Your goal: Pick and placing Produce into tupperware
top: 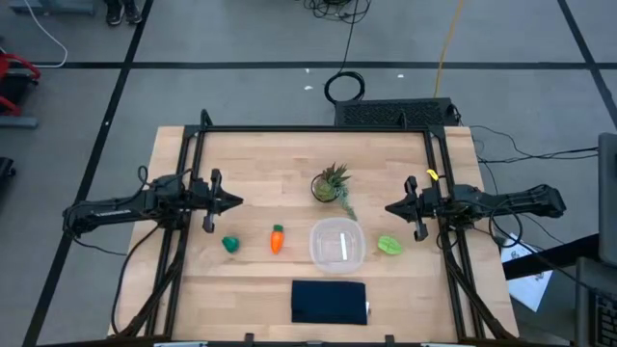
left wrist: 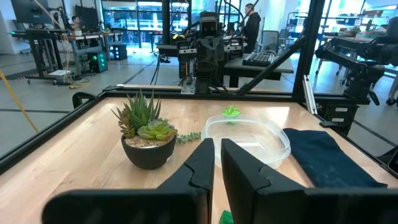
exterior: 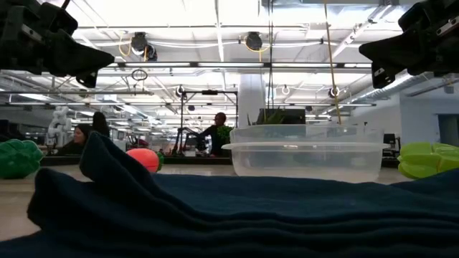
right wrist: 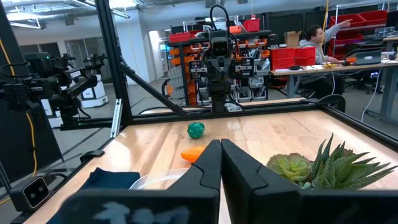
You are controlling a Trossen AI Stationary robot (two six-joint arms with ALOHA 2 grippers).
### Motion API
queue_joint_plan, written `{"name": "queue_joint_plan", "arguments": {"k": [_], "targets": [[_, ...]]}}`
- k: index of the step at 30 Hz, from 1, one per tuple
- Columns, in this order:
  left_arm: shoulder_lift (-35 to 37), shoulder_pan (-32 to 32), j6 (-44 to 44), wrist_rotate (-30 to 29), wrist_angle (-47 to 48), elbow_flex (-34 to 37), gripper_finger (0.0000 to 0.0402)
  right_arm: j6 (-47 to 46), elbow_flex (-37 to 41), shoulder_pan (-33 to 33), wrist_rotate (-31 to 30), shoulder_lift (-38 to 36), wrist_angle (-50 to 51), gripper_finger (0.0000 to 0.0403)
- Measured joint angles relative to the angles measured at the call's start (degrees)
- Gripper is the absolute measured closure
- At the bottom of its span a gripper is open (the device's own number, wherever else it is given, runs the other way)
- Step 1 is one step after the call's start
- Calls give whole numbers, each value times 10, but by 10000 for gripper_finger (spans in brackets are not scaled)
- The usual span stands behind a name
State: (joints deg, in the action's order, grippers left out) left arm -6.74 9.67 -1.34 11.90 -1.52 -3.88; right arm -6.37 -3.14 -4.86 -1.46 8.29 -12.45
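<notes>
The clear tupperware [top: 336, 244], a rounded-square container with no lid, is sitting upright and empty near the middle of the table. The orange carrot [top: 277, 239] with its green top is lying just off the container's left side, green end pointing toward the table's far edge. The dark green piece [top: 230, 245] is resting farther left, apart from the carrot. The lime-green piece [top: 389, 246] is lying close to the container's right side, not touching it. All three foods are sitting outside the container.
</notes>
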Motion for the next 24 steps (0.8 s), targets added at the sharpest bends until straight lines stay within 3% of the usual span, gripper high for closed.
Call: {"name": "queue_joint_plan", "arguments": {"k": [10, 16, 24], "targets": [[0, 0, 0, 0, 0, 0, 371, 3, 0, 0, 0, 0, -1, 403], [0, 0, 0, 0, 0, 0, 371, 164, 0, 0, -1, 0, -65, 403], [0, 0, 0, 0, 0, 0, 371, 176, 0, 0, -2, 0, -70, 403]]}}
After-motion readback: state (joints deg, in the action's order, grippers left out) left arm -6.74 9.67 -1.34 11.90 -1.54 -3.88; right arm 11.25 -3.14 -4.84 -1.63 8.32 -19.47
